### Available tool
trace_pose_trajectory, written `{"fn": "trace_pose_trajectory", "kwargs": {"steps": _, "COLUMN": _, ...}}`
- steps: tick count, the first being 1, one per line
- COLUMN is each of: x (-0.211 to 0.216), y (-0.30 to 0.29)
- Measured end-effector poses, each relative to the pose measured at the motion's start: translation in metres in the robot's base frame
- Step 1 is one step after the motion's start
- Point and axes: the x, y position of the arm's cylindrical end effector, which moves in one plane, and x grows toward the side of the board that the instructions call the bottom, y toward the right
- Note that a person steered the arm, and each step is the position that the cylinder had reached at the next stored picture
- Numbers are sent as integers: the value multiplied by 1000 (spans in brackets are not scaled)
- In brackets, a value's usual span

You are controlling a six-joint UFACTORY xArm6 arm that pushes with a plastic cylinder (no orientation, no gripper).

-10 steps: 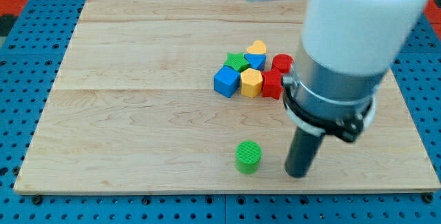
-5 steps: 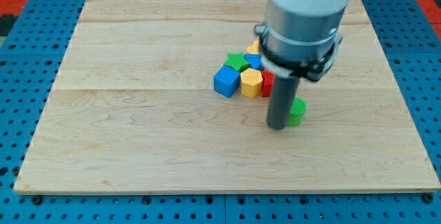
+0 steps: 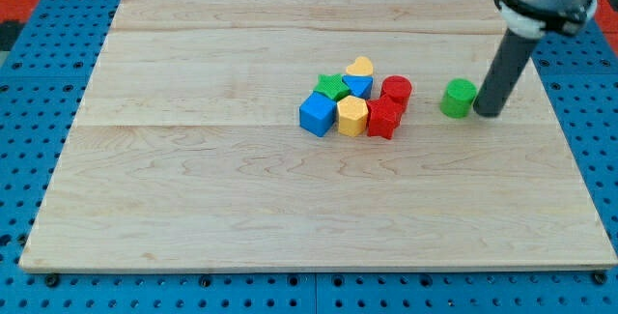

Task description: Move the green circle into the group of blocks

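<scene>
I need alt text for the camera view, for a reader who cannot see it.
My tip sits just right of the green circle, which stands apart, right of a cluster: blue cube, yellow hexagon, two red blocks, green star, blue triangle and yellow heart.

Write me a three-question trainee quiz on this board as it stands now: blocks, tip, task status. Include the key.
1. True or false: the green circle touches the group of blocks.
2. My tip sits on which side of the green circle? A) the view's left B) the view's right C) the view's bottom
3. Fill in: the group block nearest the green circle is the ____ cylinder.

Key:
1. False; bare board shows between it and the group.
2. B, close beside it.
3. Red.
</scene>
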Motion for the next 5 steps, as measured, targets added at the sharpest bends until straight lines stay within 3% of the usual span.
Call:
{"fn": "trace_pose_trajectory", "kwargs": {"steps": 1, "x": -36, "y": -28}}
{"fn": "trace_pose_trajectory", "kwargs": {"steps": 2, "x": -42, "y": -20}}
{"fn": "trace_pose_trajectory", "kwargs": {"steps": 4, "x": -33, "y": -60}}
{"fn": "trace_pose_trajectory", "kwargs": {"steps": 5, "x": -30, "y": -27}}
